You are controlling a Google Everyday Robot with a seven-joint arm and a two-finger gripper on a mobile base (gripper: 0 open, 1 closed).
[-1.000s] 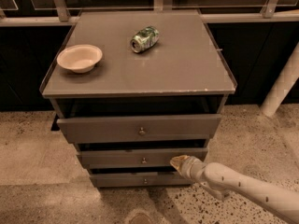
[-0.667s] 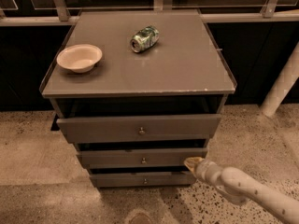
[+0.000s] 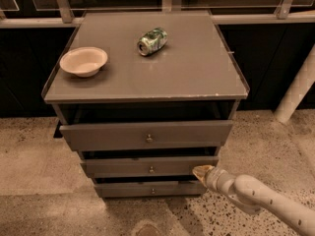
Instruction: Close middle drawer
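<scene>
The grey cabinet [image 3: 147, 82] has three drawer fronts. The middle drawer [image 3: 123, 167] is the mid-sized grey front with a small round knob [image 3: 151, 169]; a dark gap shows above it and it stands a little out from the cabinet. My gripper [image 3: 202, 171] is at the right end of this front, its tan tip at or just off the front's right edge. The pale arm [image 3: 261, 198] runs away to the lower right.
The wider top drawer [image 3: 147, 134] is pulled out above it, and the slim bottom drawer [image 3: 150, 189] sits below. A pink bowl [image 3: 83, 61] and a green can [image 3: 152, 41] lying on its side are on the cabinet top. A white pole [image 3: 295, 92] stands at the right on speckled floor.
My gripper has slid right along the middle drawer front, from near its right third to its right end. The drawer fronts, bowl and can look unmoved.
</scene>
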